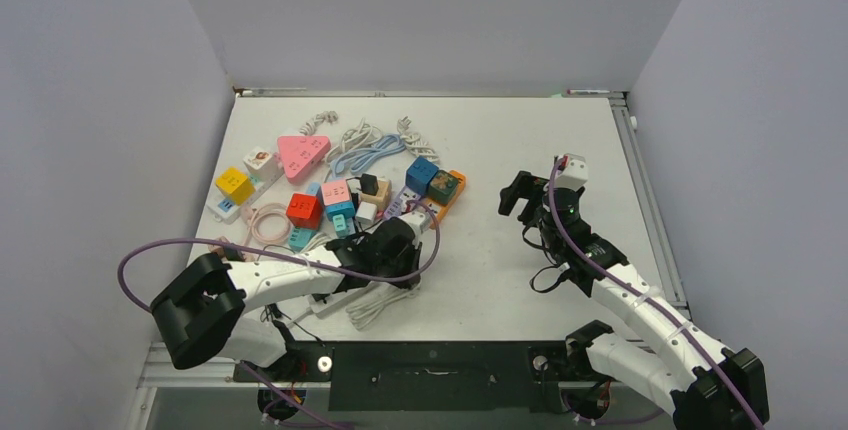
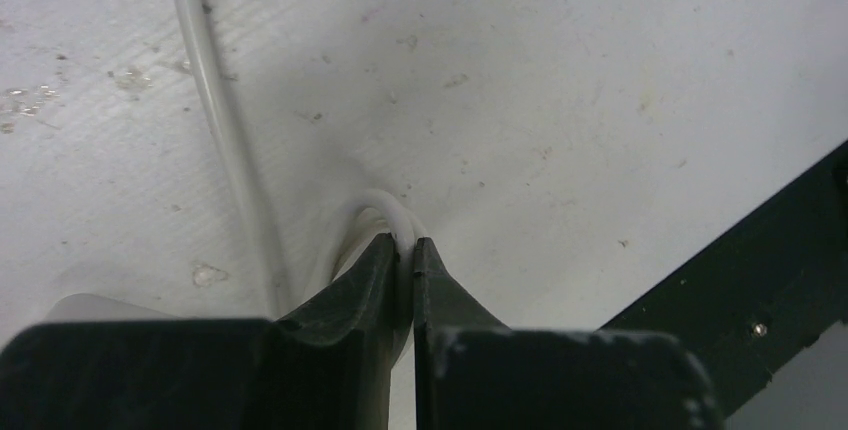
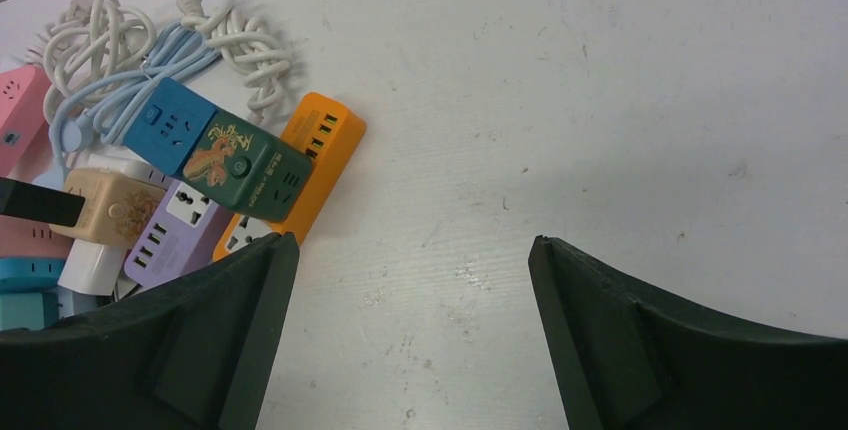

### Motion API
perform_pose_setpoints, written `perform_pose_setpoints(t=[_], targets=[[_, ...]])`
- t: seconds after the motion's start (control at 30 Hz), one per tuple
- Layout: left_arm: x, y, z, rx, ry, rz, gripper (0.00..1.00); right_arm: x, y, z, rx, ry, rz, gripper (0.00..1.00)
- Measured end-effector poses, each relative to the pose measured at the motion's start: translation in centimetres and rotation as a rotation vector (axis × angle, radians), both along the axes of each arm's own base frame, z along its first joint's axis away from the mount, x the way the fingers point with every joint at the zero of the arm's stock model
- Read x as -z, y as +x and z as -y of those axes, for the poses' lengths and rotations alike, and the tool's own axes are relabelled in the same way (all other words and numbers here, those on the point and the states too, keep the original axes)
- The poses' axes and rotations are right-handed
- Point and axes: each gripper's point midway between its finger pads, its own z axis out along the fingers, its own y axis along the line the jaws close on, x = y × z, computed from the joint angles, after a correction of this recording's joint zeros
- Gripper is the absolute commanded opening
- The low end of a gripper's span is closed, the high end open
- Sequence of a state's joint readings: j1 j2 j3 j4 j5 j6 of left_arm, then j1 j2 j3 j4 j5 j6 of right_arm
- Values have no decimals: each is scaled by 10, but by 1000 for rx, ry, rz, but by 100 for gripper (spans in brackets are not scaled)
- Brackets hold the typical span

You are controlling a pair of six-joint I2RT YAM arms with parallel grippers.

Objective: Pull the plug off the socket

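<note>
White table (image 1: 520, 150), grey walls all round. Your left gripper (image 2: 405, 250) is pinched tight on a loop of white cord (image 2: 222, 120). It sits at the near side of the socket pile (image 1: 330, 200), beside a white socket strip (image 1: 335, 300). I cannot see the plug itself. Your right gripper (image 3: 412, 242) is wide apart and holds nothing. Cord is soft and bendy and may slip. The strip looks light and may slide. Grab the hard plug body and hold the strip down.
</note>
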State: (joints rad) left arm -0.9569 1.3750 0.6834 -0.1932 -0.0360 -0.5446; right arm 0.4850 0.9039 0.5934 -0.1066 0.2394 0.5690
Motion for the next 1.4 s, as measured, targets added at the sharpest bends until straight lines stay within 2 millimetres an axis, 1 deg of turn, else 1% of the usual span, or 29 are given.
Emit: perform_pose_setpoints(t=[0.13,0.27,0.4,0.47,0.5,0.53,0.57,0.6,0.63,0.67,0.73,0.8,0.87,0.93,0.97,1.07,1.13,1.2,1.3,1.4], targets=[[-1,-17,9,86,-23,-34,0,0,0,0,-4,-9,1,90],[-4,-45,16,182,-36,-75,0,0,0,0,-4,-8,2,90],[-6,-71,11,230,-14,-111,0,2,0,-1,-9,-5,0,90],[-8,-80,5,234,-4,-128,0,3,1,-2,-12,-4,-4,90],[-9,-82,3,232,-4,-133,4,3,1,-2,-13,-4,-4,90],[-10,-85,1,225,-5,-140,16,3,1,-3,-13,-2,-2,90],[-12,-86,-1,221,-6,-142,36,3,1,-3,-13,-1,-1,90],[-15,-86,-3,210,-10,-139,57,4,1,-3,-13,-1,0,90],[-19,-85,-4,200,-18,-131,67,5,1,-3,-14,-1,-1,90],[-24,-82,-4,179,-32,-118,75,6,1,-3,-14,-2,-2,90],[-33,-74,-2,143,-44,-84,83,7,0,-3,-18,0,-3,90],[-46,-61,3,104,-60,-36,91,6,0,-4,-21,1,-1,90],[-61,-44,9,61,-88,15,91,3,0,-3,-21,6,8,90],[-73,-21,13,-2,-126,60,83,-2,-1,-3,-21,12,23,90],[-75,-8,11,-42,-141,74,79,-5,-2,-3,-21,16,31,90],[-69,30,1,-162,-168,93,74,-11,-3,-1,-18,25,51,90],[-57,43,-7,-209,-166,95,73,-13,-3,0,-12,25,58,90],[-48,45,-8,-214,-156,89,72,-13,-3,1,-7,22,59,90],[-40,49,-3,-214,-153,85,69,-12,-2,3,2,18,58,90],[-32,54,2,-219,-158,82,64,-5,-2,3,4,8,41,90]])
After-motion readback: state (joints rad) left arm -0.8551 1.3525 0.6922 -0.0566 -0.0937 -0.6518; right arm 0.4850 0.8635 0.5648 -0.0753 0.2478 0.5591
